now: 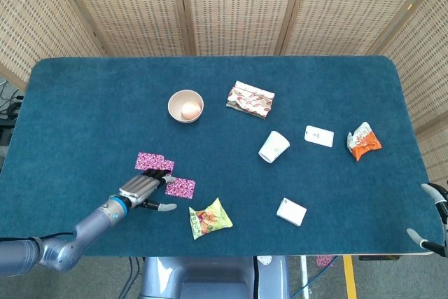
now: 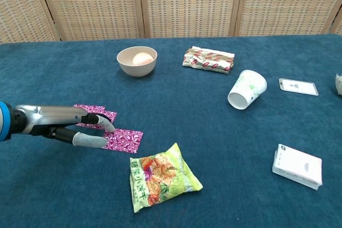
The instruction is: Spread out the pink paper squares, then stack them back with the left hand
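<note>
Left hand (image 1: 143, 190) stretched flat over the blue worktop (image 1: 84, 110), fingers (image 2: 91, 141) apart and holding nothing, tips at three pink paper squares (image 2: 124, 139), two of them overlapping, near a snack bag (image 2: 162, 182), right hand (image 1: 432, 215) barely in view, fingers' state unclear

Beige bowl (image 1: 185, 106) holding an egg (image 1: 190, 110), tipped paper cup (image 1: 274, 147), green snack bag (image 1: 209, 218), patterned packet (image 1: 250, 99)

A tabletop (image 1: 105, 96) covered in deep teal carpet-like fabric is filling the scene under even light, while woven wicker screen panels (image 1: 231, 5) in pale wooden frames are standing along its far edge and both far corners.
</note>
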Available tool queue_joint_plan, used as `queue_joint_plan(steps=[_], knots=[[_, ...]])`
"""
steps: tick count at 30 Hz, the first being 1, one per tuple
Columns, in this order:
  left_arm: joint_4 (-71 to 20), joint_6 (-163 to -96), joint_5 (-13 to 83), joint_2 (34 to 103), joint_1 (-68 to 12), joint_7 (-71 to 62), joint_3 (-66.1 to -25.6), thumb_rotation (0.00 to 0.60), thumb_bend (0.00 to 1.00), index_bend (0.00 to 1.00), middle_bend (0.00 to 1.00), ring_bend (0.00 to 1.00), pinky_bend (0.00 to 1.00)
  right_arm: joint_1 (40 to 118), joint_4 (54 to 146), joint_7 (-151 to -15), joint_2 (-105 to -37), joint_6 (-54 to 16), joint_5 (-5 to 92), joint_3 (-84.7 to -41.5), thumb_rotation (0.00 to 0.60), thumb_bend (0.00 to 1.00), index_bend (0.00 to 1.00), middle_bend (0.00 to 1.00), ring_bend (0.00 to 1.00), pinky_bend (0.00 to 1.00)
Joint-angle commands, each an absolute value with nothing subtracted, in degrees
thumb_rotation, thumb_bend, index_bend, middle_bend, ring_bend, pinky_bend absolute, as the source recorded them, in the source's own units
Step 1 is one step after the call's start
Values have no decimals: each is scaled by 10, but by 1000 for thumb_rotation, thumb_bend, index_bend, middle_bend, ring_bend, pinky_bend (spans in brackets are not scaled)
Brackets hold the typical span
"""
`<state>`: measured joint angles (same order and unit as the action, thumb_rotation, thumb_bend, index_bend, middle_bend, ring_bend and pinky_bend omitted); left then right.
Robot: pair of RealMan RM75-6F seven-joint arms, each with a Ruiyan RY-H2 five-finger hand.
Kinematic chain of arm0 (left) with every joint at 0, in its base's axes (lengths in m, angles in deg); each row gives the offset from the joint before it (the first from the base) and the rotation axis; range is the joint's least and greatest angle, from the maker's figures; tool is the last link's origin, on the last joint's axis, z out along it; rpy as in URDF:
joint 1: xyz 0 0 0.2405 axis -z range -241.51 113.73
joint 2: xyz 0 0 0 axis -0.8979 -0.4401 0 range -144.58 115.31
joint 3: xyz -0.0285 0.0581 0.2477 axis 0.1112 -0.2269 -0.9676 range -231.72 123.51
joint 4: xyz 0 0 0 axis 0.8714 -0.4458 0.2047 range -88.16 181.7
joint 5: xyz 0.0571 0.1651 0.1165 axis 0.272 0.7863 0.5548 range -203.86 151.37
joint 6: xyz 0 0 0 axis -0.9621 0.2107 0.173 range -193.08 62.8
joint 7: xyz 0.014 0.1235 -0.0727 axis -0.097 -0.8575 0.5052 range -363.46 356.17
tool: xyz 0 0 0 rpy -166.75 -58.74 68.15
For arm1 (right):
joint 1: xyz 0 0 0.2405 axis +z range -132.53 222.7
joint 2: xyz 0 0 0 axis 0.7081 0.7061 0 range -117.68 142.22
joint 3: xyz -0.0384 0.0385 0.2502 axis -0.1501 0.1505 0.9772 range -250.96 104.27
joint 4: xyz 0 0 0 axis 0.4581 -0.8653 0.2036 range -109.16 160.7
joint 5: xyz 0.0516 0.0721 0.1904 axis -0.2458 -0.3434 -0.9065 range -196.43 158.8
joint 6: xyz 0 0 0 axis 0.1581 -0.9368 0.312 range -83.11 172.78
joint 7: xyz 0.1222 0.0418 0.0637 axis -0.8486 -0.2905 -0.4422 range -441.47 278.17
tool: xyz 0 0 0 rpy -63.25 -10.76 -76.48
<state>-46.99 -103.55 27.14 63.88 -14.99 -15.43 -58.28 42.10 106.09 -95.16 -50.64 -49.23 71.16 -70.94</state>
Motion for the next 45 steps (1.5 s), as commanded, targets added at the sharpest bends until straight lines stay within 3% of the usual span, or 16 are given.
queue_joint_plan(steps=[1,24,33,45], knots=[[-473,-1035,272,637,-151,-157,-586,75,0,99,0,0,0,421,1061,-952,-507,-492,711,-709,600,129,169,199,0,0],[-539,-1054,309,580,-181,-188,-633,76,0,100,0,0,0,422,1060,-959,-506,-493,715,-710,600,131,170,199,0,0],[-547,-1087,363,567,-211,-147,-618,73,0,99,0,0,0,422,1065,-955,-505,-495,717,-710,600,131,174,199,0,0],[-521,-1066,365,571,-221,-132,-618,74,0,99,0,0,0,424,1065,-954,-505,-491,717,-710,600,131,174,199,0,0]])
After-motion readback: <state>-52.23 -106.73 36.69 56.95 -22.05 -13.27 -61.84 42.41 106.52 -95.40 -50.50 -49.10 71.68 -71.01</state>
